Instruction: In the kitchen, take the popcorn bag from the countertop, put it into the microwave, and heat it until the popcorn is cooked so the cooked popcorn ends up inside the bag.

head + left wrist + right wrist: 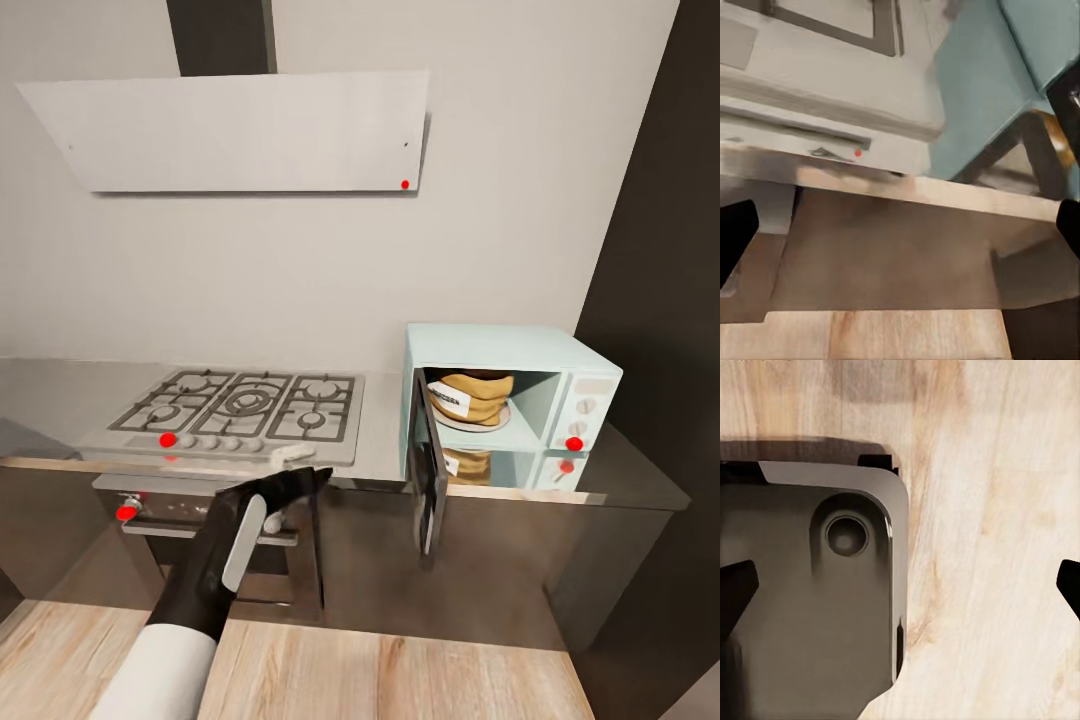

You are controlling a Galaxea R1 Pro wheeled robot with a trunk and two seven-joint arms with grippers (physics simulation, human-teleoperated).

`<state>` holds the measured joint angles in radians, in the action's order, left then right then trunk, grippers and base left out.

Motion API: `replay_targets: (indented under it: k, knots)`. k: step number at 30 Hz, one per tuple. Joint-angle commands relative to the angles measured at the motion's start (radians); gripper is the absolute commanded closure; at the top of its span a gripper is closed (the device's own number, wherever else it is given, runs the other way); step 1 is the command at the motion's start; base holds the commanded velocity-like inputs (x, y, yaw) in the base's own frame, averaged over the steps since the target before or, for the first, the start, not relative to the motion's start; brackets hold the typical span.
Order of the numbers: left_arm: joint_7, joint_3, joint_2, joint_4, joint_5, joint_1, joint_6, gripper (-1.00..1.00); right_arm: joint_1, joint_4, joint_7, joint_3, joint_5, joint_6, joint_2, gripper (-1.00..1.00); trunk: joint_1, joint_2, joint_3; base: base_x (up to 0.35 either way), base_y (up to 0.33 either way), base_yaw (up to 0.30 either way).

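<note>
The popcorn bag (472,396) sits inside the microwave (520,400) on the counter (380,420), door ajar — left claw (305,478) and right claw (900,585) both spread, empty.

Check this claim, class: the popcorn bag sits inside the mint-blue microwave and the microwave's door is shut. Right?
Not quite. The popcorn bag does sit inside the microwave, but the door is swung open, as the head view shows.
</note>
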<state>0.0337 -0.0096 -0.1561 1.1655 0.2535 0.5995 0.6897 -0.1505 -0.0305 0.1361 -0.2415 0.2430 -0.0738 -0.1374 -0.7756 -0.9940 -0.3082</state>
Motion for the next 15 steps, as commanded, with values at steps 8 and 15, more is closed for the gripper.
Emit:
replay_targets:
  k: [8, 15]
  knots:
    - [0.150, -0.170, -0.003, 0.018, 0.000, 0.002, 0.063, -1.00, -0.001, -0.003, 0.001, -0.009, 0.003, -0.007, 0.001, -1.00, 0.000, -0.001, -0.001, 0.000, 0.000, -0.028]
    - [0.195, -0.179, -0.004, 0.020, 0.000, 0.002, 0.061, -1.00, -0.001, -0.003, 0.000, -0.009, 0.004, -0.008, 0.001, -1.00, 0.000, -0.001, 0.003, 0.000, 0.000, -0.208]
